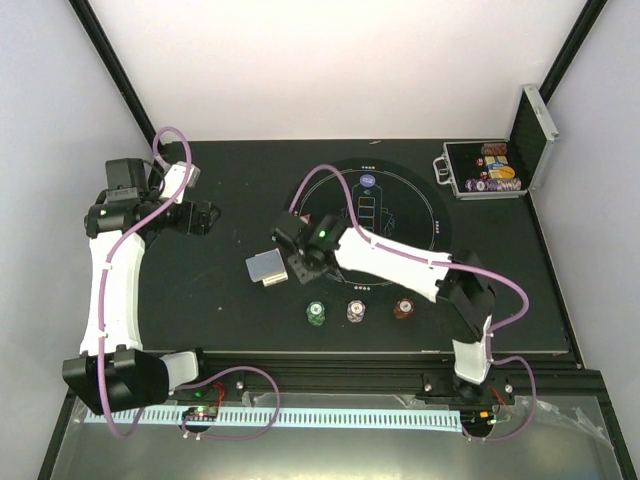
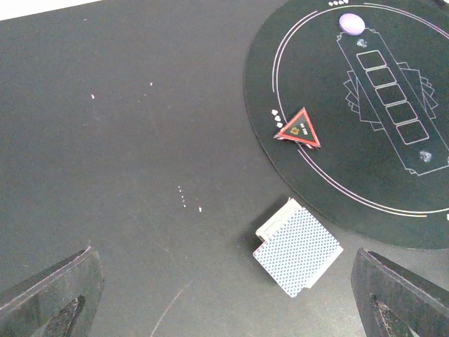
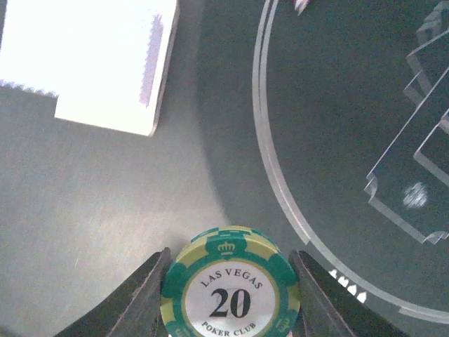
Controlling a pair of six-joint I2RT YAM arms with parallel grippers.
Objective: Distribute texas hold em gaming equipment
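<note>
Left gripper [image 1: 203, 218]: jaws spread wide and holding nothing, above bare table [image 1: 220, 300] well left of the cards.
Deck of cards [image 2: 298, 249]: lies grey-blue backs up, just outside the rim of the round mat [image 2: 280, 168].
Deck handling: probably a light, loose stack whose cards slide over one another; best pinched across two opposite edges, low on the stack.
Deck direction: turned askew to the table edge. It looks almost square from above, so I cannot tell its long axis.
Red triangle [image 2: 297, 128]: flat on the mat's rim, apex pointing away from the deck.
Right gripper [image 3: 229, 281]: jaws part-closed on a stack of green chips [image 3: 230, 298], just right of the deck at the mat's edge.
Chip handling: likely stiff and light with smooth rims that could slip or pivot; the fingers grip them at opposite points on the rims.
Chip direction: round, so no long axis; the face marked 20 is turned to the wrist camera.
Chip piles: green pile [image 1: 316, 313], purple pile [image 1: 356, 312] and brown pile [image 1: 403, 308] stand in a row nearer the arms.
</note>
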